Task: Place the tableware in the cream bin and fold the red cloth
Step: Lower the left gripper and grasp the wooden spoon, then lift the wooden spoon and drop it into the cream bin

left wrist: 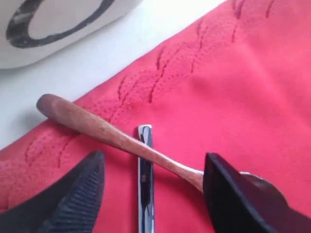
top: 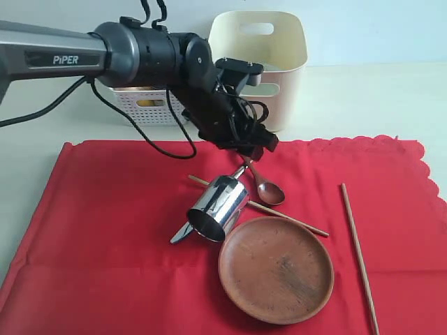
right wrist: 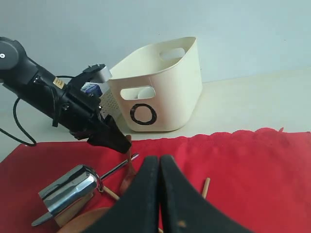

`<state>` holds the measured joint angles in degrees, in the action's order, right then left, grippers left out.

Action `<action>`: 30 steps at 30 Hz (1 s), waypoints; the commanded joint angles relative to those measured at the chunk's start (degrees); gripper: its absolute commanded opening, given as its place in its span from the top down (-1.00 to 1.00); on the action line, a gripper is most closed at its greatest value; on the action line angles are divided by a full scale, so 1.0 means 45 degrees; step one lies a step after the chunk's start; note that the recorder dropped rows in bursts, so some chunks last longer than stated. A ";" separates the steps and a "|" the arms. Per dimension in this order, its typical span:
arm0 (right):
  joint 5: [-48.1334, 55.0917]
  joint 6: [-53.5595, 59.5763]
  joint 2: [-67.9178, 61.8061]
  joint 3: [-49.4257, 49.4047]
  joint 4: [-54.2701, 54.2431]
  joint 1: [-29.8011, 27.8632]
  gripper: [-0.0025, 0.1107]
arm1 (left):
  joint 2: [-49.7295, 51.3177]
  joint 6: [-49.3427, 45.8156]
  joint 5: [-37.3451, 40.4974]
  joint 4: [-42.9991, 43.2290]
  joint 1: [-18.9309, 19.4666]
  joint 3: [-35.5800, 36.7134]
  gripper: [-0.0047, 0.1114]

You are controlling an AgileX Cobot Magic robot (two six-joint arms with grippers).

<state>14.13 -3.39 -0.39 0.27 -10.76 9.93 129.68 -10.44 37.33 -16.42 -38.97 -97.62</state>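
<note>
Red cloth (top: pixel 105 230) bears spoon (top: pixel 267 190), tipped steel cup (top: pixel 218 207), plate (top: pixel 276 269), chopsticks (top: pixel 360 258); cream bin (top: pixel 279 63) behind.

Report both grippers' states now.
Left gripper: open, straddling the wooden spoon handle, holding nothing.
Right gripper: shut, empty.

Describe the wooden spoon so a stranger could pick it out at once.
Start at the red cloth beside the cream bin. Near its scalloped edge, next to the steel cup, lies the wooden spoon. Unlike the thin pale chopsticks, it is dark with a rounded bowl.
</note>
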 commanded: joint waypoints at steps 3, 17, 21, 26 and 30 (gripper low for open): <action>-0.0073 0.0080 0.0087 -0.0061 0.0036 -0.0002 0.96 | 0.0599 0.1194 0.0508 0.0596 -0.0087 -0.0726 -0.09; -0.0073 0.0080 0.0087 -0.0061 0.0036 -0.0002 0.96 | 0.1711 0.1702 0.0928 0.0647 -0.0362 -0.1930 -0.09; -0.0073 0.0080 0.0087 -0.0061 0.0036 -0.0002 0.96 | 0.1758 0.1702 0.1044 0.0823 -0.0506 -0.1987 -0.01; -0.0073 0.0080 0.0087 -0.0061 0.0036 -0.0002 0.96 | 0.1758 0.1702 0.1044 0.0880 -0.0504 -0.1987 0.37; -0.0073 0.0080 0.0087 -0.0061 0.0036 -0.0002 0.96 | 0.1758 0.1702 0.0990 0.0766 -0.0504 -0.1987 0.75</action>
<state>14.13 -3.39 -0.39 0.27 -10.76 9.93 137.63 -3.02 41.58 -12.94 -41.04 -106.23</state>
